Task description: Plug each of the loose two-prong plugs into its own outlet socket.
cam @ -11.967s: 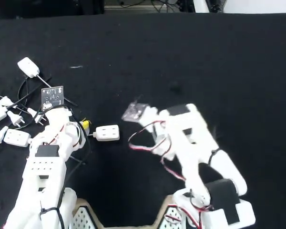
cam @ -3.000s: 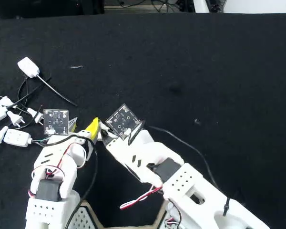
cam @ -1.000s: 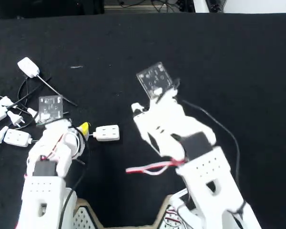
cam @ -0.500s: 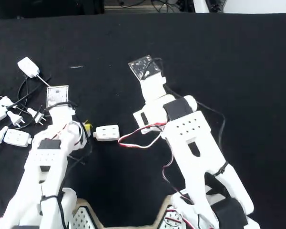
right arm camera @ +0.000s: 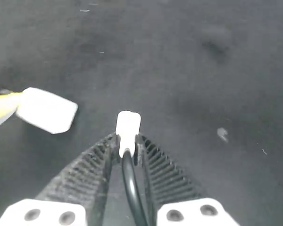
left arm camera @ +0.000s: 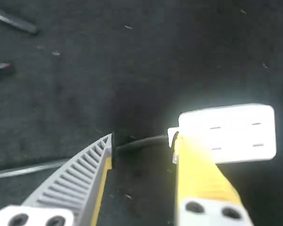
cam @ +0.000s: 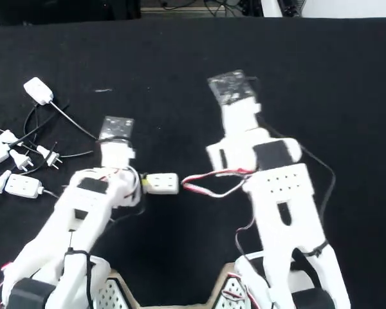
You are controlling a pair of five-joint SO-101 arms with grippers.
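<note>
Currently the left gripper point(left arm camera: 142, 143) is hanging spread open astride a thin black cord point(left arm camera: 132, 142). Its yellow finger point(left arm camera: 198, 169) is touching the white rectangular plastic outlet socket point(cam: 162, 183), which is lying at seven o'clock from the black table's point(cam: 180, 58) centre. The right gripper point(right arm camera: 127, 137) is clenching a small white plastic plug point(right arm camera: 128, 123) at roughly one o'clock from that socket. Other loose white plugs point(cam: 19, 161) are lying at nine o'clock.

The high camera sits over the black table point(cam: 334, 64) and looks down from the side of the bases, so both arms point(cam: 276, 193) stretch away from it. Each wrist camera sits just behind its own pincer, facing along the fingers, low over the table. The left pincer point(left arm camera: 142, 140) has the white socket block point(left arm camera: 236, 127) right before it. The right pincer point(right arm camera: 127, 139), with a plug point(right arm camera: 128, 123) in its grip, sees that block farther off. All three views share it.
</note>
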